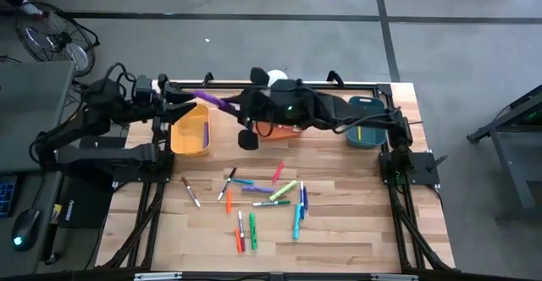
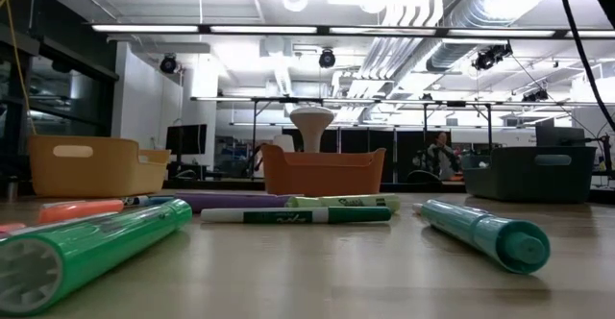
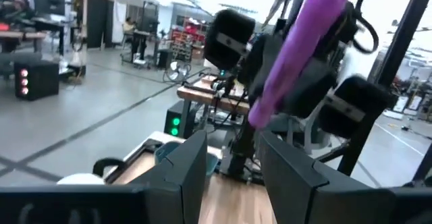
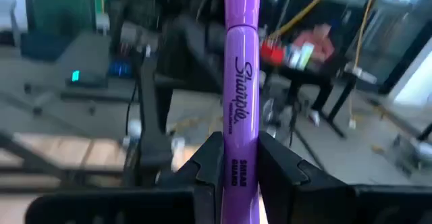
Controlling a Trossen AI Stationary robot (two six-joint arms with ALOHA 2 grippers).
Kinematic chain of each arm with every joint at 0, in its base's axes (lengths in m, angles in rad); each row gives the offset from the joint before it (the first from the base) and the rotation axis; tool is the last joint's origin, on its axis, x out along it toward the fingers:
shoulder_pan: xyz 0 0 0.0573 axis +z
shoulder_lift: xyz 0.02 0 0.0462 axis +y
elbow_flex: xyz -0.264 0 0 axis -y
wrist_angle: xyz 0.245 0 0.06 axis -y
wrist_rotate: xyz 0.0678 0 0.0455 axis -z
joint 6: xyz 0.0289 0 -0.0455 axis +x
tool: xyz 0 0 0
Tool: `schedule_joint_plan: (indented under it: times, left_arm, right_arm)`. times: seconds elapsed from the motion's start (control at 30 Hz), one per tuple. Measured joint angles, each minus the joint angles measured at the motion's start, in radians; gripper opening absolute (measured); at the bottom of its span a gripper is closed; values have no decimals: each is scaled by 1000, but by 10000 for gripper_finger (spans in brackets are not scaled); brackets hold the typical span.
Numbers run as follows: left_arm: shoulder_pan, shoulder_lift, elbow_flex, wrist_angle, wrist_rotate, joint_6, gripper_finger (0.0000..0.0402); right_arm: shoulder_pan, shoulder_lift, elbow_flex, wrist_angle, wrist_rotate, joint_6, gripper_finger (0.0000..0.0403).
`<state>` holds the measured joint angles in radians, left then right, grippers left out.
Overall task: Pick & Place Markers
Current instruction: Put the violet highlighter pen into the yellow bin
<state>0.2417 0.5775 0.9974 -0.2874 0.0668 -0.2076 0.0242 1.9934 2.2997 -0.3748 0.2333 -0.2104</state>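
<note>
My right gripper (image 1: 240, 105) reaches across the far side of the table and is shut on a purple marker (image 1: 213, 100), held in the air over the far rim of the yellow bin (image 1: 190, 133). My left gripper (image 1: 183, 95) is open and faces it, its fingers (image 3: 192, 163) just short of the marker's free end (image 3: 260, 116). Several more markers (image 1: 254, 198) in many colours lie flat on the table's middle; in the low view a green one (image 2: 96, 247) and a teal one (image 2: 485, 233) lie nearest. My right gripper (image 4: 239, 150) pinches the purple marker between its two fingers near one end (image 4: 241, 126). The marker runs on along the fingers and sticks out ahead of them toward the table's left. It is lifted clear and about level.
Three bins stand in a row at the table's far side: yellow on the left, orange (image 1: 279, 130) in the middle, teal (image 1: 366, 130) on the right. A metal frame (image 1: 373, 84) rims the table. A person (image 4: 317, 48) sits in the room beyond.
</note>
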Motion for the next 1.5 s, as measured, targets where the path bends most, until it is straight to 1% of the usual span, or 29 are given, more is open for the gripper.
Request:
schedule_joint_plan:
  times: [0.1, 0.23, 0.3, 0.43, 0.6, 0.73, 0.97, 1.1, 1.33, 1.43, 1.5]
  left_arm:
    - [0, 34, 0, 84, 31, 13, 133]
    - [0, 80, 0, 216, 85, 21, 133]
    - [0, 96, 0, 270, 104, 21, 133]
    - [0, 116, 0, 341, 124, 25, 133]
    - [0, 121, 0, 419, 127, 24, 133]
    - [0, 122, 0, 445, 140, 22, 133]
    - [0, 170, 0, 456, 159, 17, 133]
    - [0, 198, 0, 479, 160, 16, 133]
    - [0, 208, 0, 510, 160, 18, 133]
    - [0, 207, 0, 517, 165, 20, 121]
    - [0, 207, 0, 516, 171, 20, 102]
  right_arm:
    - [-5, -2, 0, 89, -16, 0, 55]
    - [-20, -2, 0, 136, -77, 26, 55]
    - [-26, -1, 0, 144, -109, 48, 55]
    - [-26, -1, 0, 146, -117, 50, 55]
    - [-32, 2, 0, 134, -134, 63, 55]
    - [-41, 5, -1, 132, -147, 75, 55]
    - [-51, 22, -1, 161, -166, 98, 55]
    - [-53, 24, -1, 160, -170, 104, 55]
    - [-59, 24, -9, 164, -172, 105, 55]
    - [-59, 24, -9, 150, -170, 105, 55]
    - [-59, 24, -9, 147, -173, 105, 55]
